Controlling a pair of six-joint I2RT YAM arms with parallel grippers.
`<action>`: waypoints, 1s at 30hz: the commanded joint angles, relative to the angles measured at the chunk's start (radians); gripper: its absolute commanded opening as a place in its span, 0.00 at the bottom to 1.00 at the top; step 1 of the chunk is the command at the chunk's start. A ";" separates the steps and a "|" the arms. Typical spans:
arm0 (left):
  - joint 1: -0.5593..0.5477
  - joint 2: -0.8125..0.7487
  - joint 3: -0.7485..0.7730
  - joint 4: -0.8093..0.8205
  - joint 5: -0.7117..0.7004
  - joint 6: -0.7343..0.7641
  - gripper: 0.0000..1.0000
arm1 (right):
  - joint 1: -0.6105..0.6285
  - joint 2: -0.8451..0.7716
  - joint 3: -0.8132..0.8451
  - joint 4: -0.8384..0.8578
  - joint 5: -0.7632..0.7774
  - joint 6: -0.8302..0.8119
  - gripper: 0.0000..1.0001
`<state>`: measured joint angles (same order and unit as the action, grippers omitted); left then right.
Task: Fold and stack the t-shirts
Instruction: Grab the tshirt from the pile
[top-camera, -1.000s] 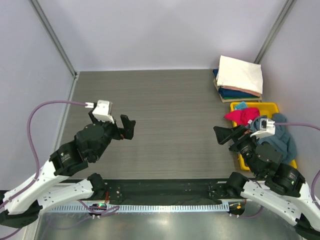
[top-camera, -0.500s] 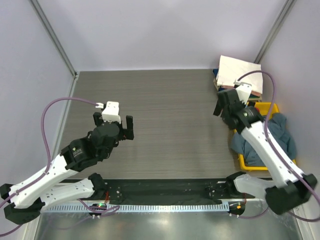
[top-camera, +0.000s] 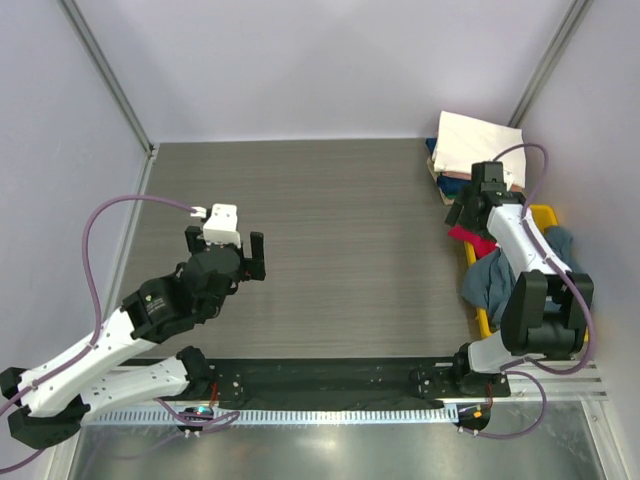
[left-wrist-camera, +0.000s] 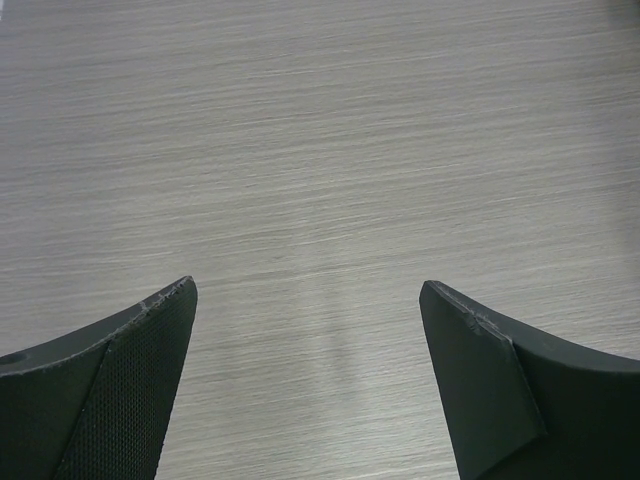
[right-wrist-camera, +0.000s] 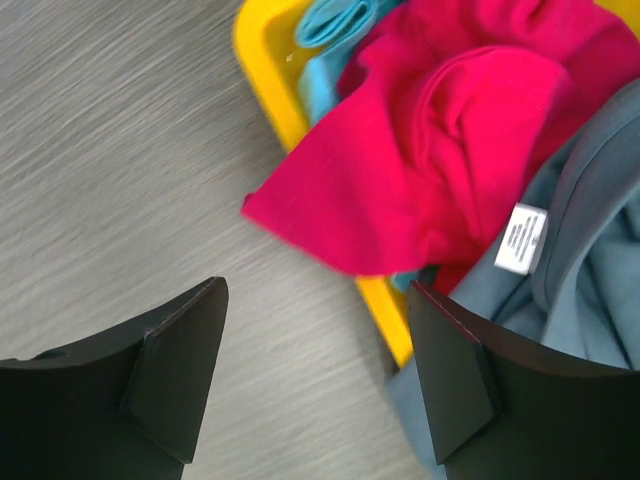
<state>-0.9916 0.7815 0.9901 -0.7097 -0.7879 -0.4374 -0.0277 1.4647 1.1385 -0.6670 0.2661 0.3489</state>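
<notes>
Left gripper wide open over bare table, unmoved. Right gripper also wide, empty, its arm stretched further than half second ago — over crimson-pink t-shirt spilling off yellow tray. Slate blue-grey t-shirt beside it — white label, print unreadable. Cream-white t-shirt tops far stack.

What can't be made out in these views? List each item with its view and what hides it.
- Folded shirts, top view: the cream-white shirt covers them; the count is unclear.
- Yellow tray, top view: mostly hidden by the blue-grey shirt and the right arm.
- Teal shirt, right wrist view: cut by the top edge, partly under the crimson shirt.
- White label, right wrist view: print too small to read.
</notes>
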 joint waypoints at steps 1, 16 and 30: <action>0.005 0.012 0.005 0.006 -0.034 -0.006 0.92 | -0.064 0.042 -0.005 0.093 -0.085 -0.019 0.77; 0.005 0.058 0.013 -0.016 -0.063 0.026 0.90 | -0.092 0.174 0.012 0.161 -0.143 0.048 0.35; 0.004 0.096 0.022 -0.031 -0.070 0.026 0.87 | -0.097 0.016 0.223 0.032 -0.071 0.029 0.01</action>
<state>-0.9916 0.8780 0.9901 -0.7383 -0.8192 -0.4110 -0.1299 1.5909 1.2106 -0.6056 0.1741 0.3717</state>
